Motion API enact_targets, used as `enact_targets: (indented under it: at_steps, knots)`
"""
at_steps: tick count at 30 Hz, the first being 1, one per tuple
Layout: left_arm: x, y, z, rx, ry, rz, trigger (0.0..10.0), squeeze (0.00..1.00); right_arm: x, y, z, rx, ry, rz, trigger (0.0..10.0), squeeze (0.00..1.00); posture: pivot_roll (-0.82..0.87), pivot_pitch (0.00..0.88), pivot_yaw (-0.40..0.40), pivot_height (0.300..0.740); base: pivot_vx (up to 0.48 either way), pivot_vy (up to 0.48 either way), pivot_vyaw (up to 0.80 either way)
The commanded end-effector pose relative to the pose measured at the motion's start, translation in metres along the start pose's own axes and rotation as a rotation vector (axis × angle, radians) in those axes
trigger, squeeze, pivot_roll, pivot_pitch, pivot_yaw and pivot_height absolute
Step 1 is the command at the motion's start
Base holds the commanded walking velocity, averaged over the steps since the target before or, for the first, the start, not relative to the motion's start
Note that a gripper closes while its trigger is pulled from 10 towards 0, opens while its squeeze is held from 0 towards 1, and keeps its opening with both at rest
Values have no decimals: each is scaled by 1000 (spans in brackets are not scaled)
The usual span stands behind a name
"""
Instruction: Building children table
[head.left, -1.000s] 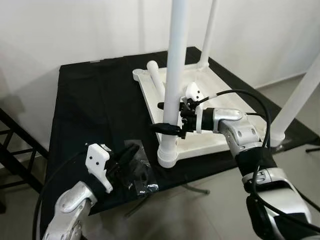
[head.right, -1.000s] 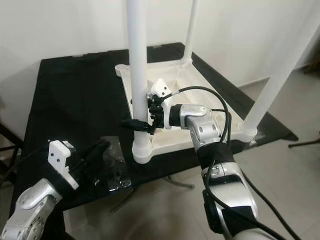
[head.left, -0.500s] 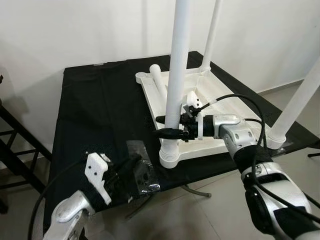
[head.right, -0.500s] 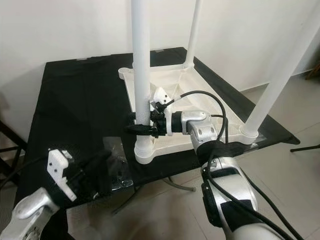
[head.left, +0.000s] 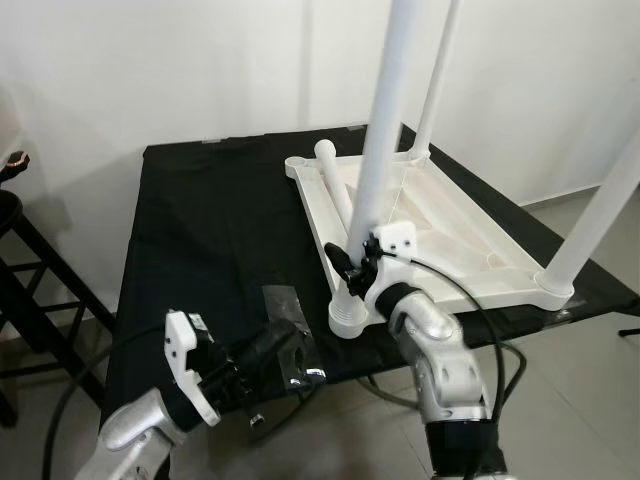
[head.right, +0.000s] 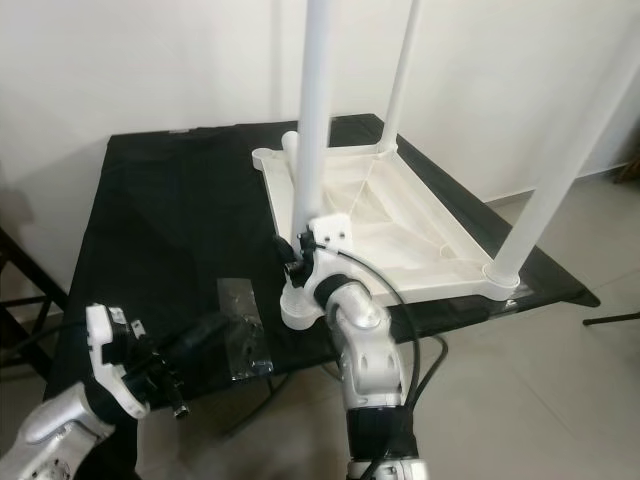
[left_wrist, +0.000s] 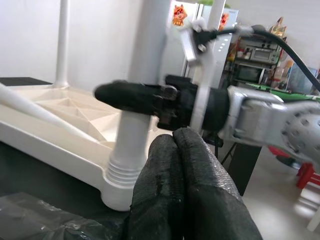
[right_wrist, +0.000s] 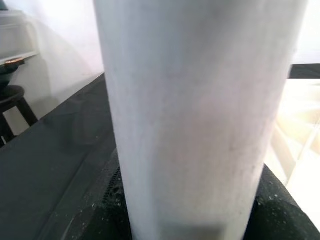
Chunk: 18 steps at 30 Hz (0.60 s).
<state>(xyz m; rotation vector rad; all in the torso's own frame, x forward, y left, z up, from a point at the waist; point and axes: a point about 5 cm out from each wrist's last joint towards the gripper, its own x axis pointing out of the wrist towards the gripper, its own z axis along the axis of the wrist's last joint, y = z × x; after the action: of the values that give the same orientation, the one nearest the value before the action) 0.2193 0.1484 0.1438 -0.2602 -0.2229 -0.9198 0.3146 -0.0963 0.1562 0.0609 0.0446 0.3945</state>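
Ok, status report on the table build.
Right gripper clamped on near leg, low by its socket. Left gripper shut, over plastic bag. One loose leg lying in tabletop.

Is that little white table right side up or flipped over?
Flipped over: the tabletop lies on the black cloth, legs pointing up.

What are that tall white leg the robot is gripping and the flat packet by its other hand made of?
The tall white table leg looks like smooth moulded plastic with a matt sheen, ribbed at its socket; the right gripper clamps it. The flat clear packet seems thin glossy plastic film: it crinkles and glints on the black cloth.
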Motion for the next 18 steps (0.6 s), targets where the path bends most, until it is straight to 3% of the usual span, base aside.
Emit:
enact_targets:
  at_steps: [1,2,3,4,8,9,11,12,16,17,18]
  knots:
    - [0,5,2,6,7,-2,10000,0,0,4,-28,35,134,45,0,0,6,42,-15,740,0,0,0]
    - [1,7,2,5,5,-2,10000,0,6,-1,-24,5,133,57,0,0,8,38,-19,740,0,0,0]
    - [2,8,2,5,6,-4,10000,0,11,-7,-20,-16,136,47,4078,0,7,38,-18,740,0,0,0]
    - [2,9,2,5,5,-4,10000,0,14,-12,-17,-33,147,40,10000,0,6,37,-18,740,0,0,0]
    - [2,10,2,5,2,2,10000,0,15,-14,-5,-50,152,51,10000,0,5,31,-12,740,0,0,0]
    - [2,12,2,12,0,17,10000,0,16,-17,18,-61,100,68,10000,212,7,25,-16,740,0,0,0]
    - [2,13,2,13,-1,20,10000,0,15,-18,23,-64,85,70,10000,212,7,25,-16,740,0,0,0]
    - [2,13,2,14,0,19,10000,0,16,-19,28,-54,77,123,10000,1000,7,25,-16,740,0,0,0]
    - [3,14,0,22,-1,26,10000,0,24,-35,57,-141,14,375,10000,1000,13,18,-22,740,0,0,0]
    - [3,14,0,23,-1,27,10000,0,25,-37,63,-139,-8,420,10000,518,17,16,-26,740,0,0,0]
    - [3,14,0,23,-1,27,10000,0,25,-37,63,-139,-8,420,10000,518,17,16,-26,740,0,0,0]
